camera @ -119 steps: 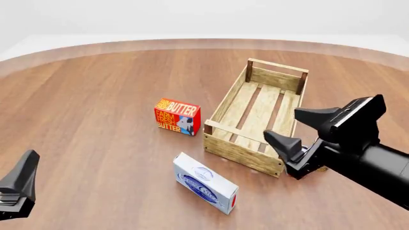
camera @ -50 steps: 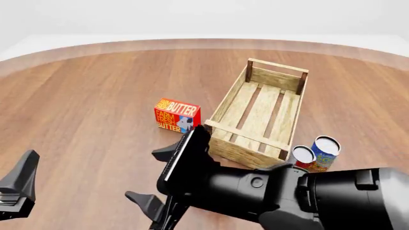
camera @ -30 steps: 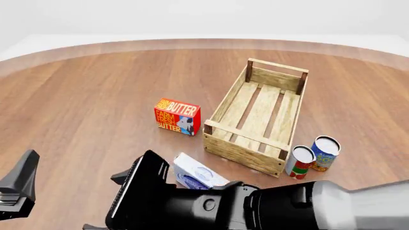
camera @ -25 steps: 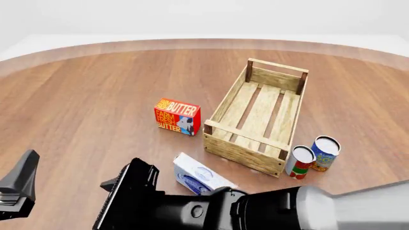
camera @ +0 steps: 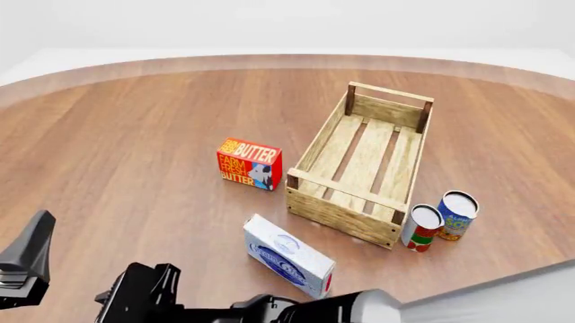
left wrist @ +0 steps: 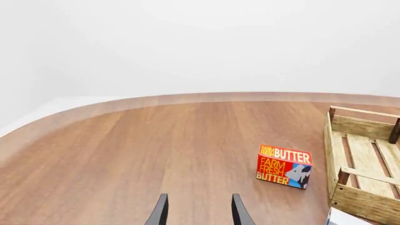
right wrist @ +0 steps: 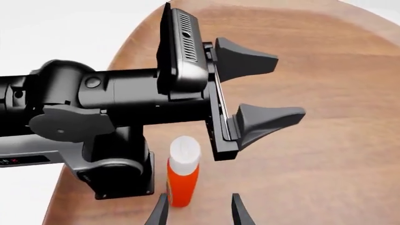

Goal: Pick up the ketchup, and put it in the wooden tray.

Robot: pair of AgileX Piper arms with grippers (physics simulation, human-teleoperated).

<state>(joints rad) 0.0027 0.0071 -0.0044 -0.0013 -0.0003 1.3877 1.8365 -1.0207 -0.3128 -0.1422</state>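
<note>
The ketchup (right wrist: 183, 177), a red-orange bottle with a white cap, shows only in the right wrist view, upright close to the left arm's base (right wrist: 115, 176). My right gripper (right wrist: 198, 212) is open just short of the bottle, which is nearer one fingertip than the middle of the gap. The left gripper (right wrist: 286, 86) hangs open above the wood beyond the bottle, holding nothing. In the front view the wooden tray (camera: 310, 205) lies right of centre with nothing in it, and the right arm (camera: 269, 313) crosses the bottom edge.
A red butter box (camera: 249, 163) stands left of the tray and a white-and-blue carton (camera: 289, 256) lies in front of it. Two cans (camera: 438, 219) stand by the tray's near right corner. The ketchup is close to the table's rounded edge (right wrist: 93, 140).
The right arm has swung from beside the tray's right end across to the lower left of the front view, uncovering the two cans and the carton. The left arm has stayed still.
</note>
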